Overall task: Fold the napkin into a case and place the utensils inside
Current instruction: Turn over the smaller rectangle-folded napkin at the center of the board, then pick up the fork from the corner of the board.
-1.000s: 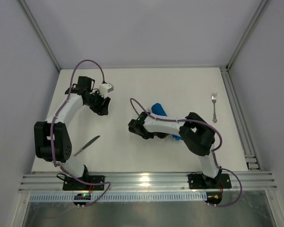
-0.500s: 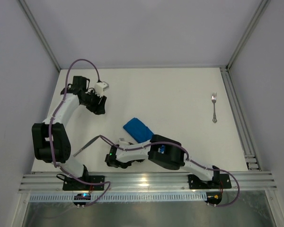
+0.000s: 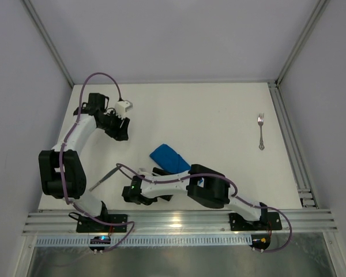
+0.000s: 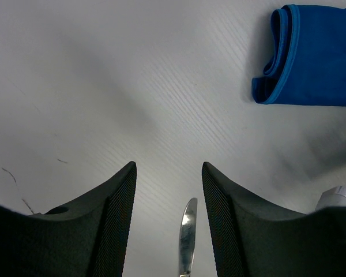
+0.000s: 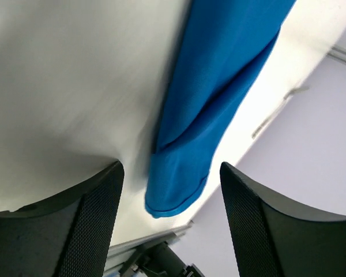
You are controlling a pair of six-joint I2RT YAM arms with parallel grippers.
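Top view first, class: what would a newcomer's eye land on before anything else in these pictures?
The bright blue napkin, folded into a narrow strip, stands out at the middle of the white table. Next comes the right arm, stretched low along the near edge toward the left. The fork lies alone far to the right, the knife at the near left.

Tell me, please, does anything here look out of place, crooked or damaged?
Nothing looks spilled or broken. The folded napkin lies diagonally, and in the left wrist view its end gapes, with the layers curling apart. The fork lies alone at the far right and the knife at the near left, far apart. Neither is inside the napkin.
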